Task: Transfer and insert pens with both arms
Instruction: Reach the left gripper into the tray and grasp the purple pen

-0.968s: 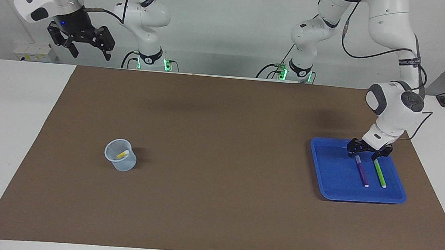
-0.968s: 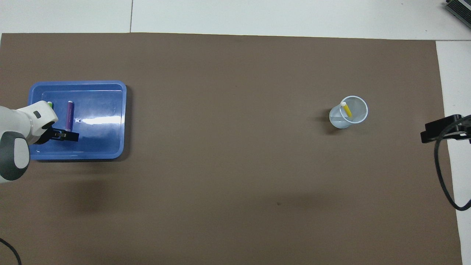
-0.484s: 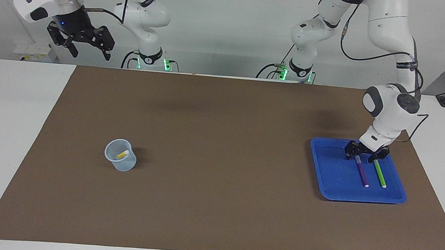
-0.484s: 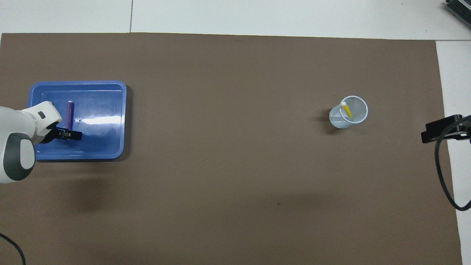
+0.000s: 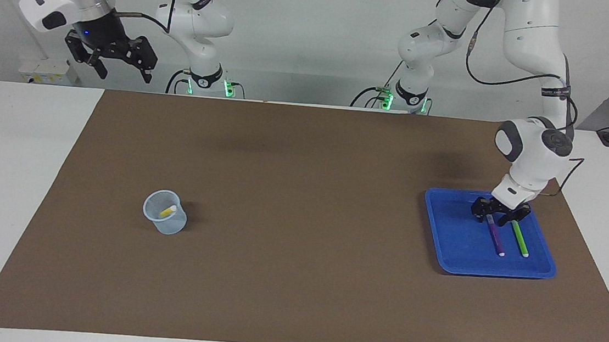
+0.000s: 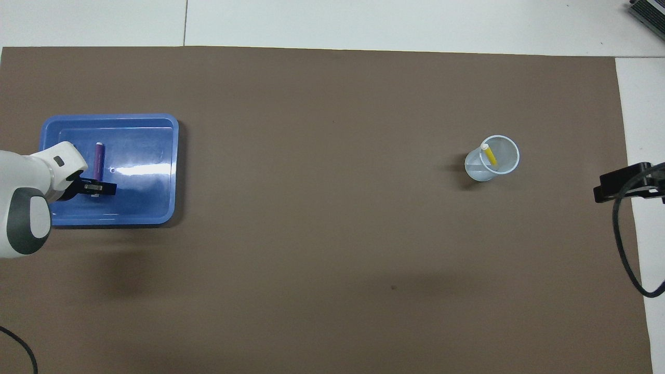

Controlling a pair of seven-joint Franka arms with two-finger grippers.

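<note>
Left hand [image 5: 499,216]: you see it low in the blue tray [image 5: 452,244], at the end of the purple pen [image 5: 495,238] that lies nearer the robots; its fingers stand on either side of that end, but you cannot tell whether they have closed on it.
Right hand [image 5: 120,67]: you see it waiting high over the bare bench [image 5: 7,167] at the right arm's end, near that arm's base, with its fingers spread apart and nothing between them.
Purple pen: you find it lying flat in the tray, white tip pointing away from the robots.
Green pen [image 5: 519,238]: it lies in the tray just beside the purple pen, roughly parallel to it, on the side toward the left arm's end of the bench; apart from the left hand as far as you can see.
Yellow pen [image 5: 168,211]: it leans inside the clear cup [image 5: 164,212], white tip up against the rim.
Clear cup: it stands upright on the brown mat [image 5: 300,220], toward the right arm's end, well apart from the tray.
Blue tray: it rests on the mat toward the left arm's end.
</note>
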